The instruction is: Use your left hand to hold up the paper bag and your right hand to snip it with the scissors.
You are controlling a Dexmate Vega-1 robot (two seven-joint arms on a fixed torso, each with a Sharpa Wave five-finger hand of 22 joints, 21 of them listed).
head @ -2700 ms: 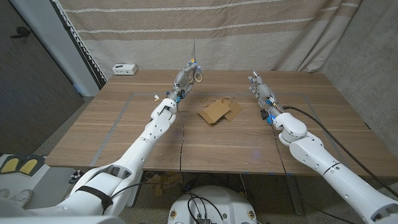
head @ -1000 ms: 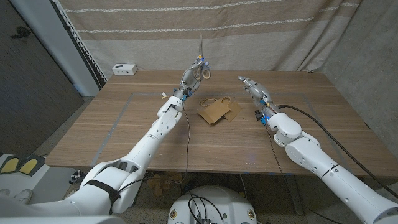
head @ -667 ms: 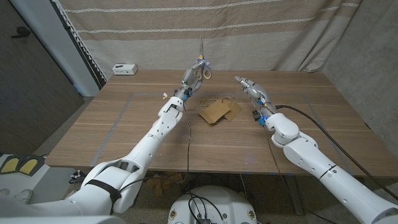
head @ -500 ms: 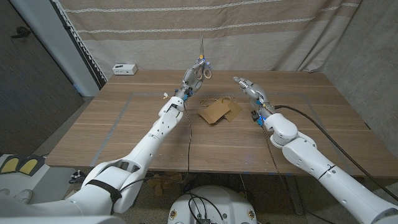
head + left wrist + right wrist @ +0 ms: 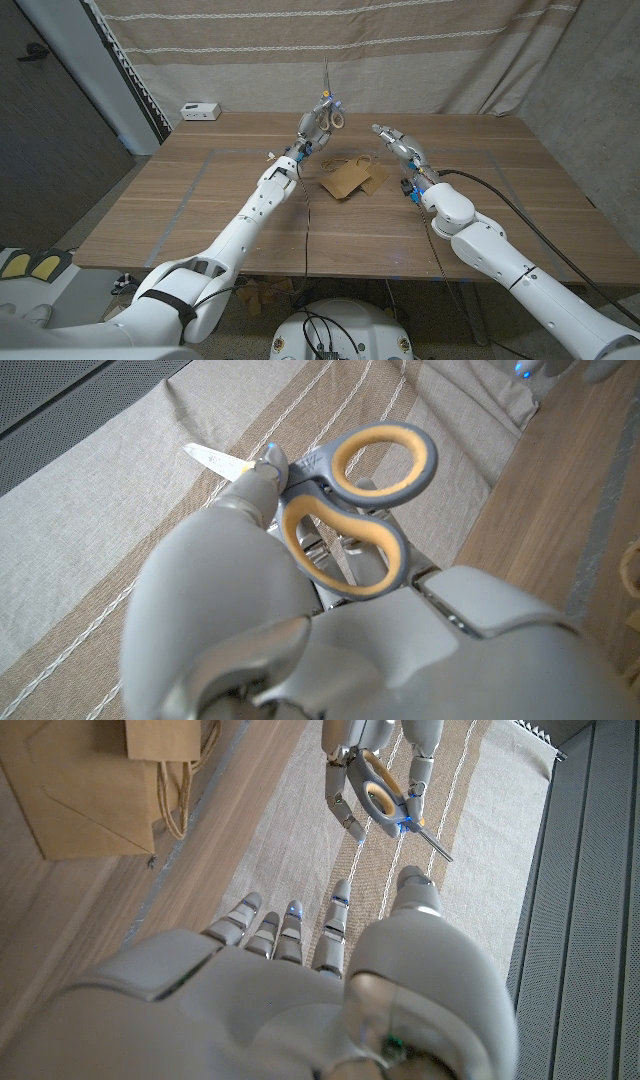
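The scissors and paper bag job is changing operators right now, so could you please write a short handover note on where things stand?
Left hand: holds the scissors raised above the table's far side, blades pointing up.
Right hand: open, holding nothing, raised above the table near the paper bags.
Paper bags: two lie flat at the middle of the wooden table, untouched.
Done: scissors picked up, but by the left hand, not the right as the task says.
Left: get the scissors into the right hand, lift a bag with the left, snip.
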